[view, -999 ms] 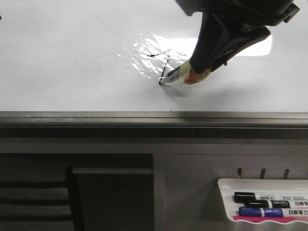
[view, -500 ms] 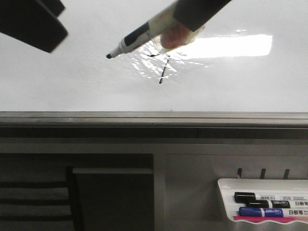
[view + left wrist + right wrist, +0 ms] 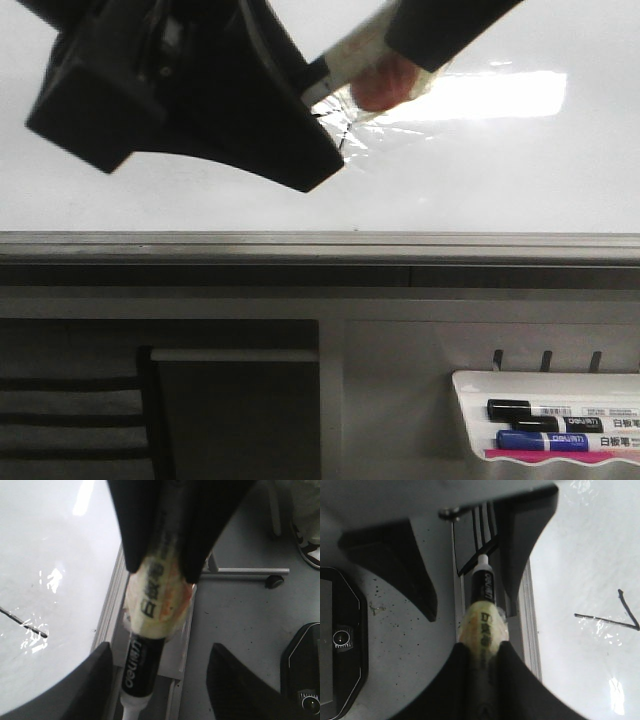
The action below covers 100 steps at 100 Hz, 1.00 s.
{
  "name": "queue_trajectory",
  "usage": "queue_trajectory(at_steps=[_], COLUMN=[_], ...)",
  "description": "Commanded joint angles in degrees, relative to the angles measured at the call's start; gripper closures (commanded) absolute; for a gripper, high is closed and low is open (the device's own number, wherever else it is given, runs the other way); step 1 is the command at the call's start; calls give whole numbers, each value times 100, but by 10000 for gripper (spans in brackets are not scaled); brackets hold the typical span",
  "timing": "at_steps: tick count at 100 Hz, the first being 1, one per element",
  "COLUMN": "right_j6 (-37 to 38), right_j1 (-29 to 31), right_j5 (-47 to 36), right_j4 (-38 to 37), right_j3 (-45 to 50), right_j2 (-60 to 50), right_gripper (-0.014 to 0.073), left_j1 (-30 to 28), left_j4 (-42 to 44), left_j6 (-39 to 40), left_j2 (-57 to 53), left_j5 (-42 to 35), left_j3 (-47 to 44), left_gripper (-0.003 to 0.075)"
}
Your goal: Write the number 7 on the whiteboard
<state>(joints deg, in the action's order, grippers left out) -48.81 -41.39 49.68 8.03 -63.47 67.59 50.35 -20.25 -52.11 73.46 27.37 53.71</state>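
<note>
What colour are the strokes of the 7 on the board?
Black; the 7 shows best in the right wrist view.

You see a black marker [image 3: 150,645], wrapped in yellowish tape, clamped between the right gripper's [image 3: 162,572] dark fingers. The left gripper's [image 3: 160,690] own fingers stand spread on either side of it. Beside them lies the whiteboard [image 3: 45,630], carrying a thin black stroke [image 3: 22,622].

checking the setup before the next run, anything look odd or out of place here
Only the marker: its barrel is wrapped in yellowish tape where the right claw is shut on it, likely padding for grip. The 7 on the whiteboard looks cleanly drawn. The left claw is open around the marker's tip end.
</note>
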Motion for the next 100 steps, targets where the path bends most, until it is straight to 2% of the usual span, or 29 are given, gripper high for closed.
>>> queue_trajectory(at_steps=[1, 25, 59, 81, 100], right_j6=[-79, -79, -79, -79, -79], right_j1=[1, 1, 1, 1, 1], right_j5=[-221, -197, -66, -66, -88], right_j4=[-22, -43, -43, -43, -43], right_j3=[-201, -201, -201, -201, -201], right_j2=[-147, -147, -147, -147, -147], right_gripper=[647, 647, 647, 647, 639], left_j1=[41, 41, 41, 41, 41], left_j4=[-130, -130, -130, -130, -130], left_j6=[-4, -4, -4, -4, -4], left_j2=[-106, -220, -220, -220, -220], left_j5=[-412, -412, -412, -412, -412], left_j3=[213, 213, 213, 213, 213], left_gripper=[391, 506, 612, 739, 741])
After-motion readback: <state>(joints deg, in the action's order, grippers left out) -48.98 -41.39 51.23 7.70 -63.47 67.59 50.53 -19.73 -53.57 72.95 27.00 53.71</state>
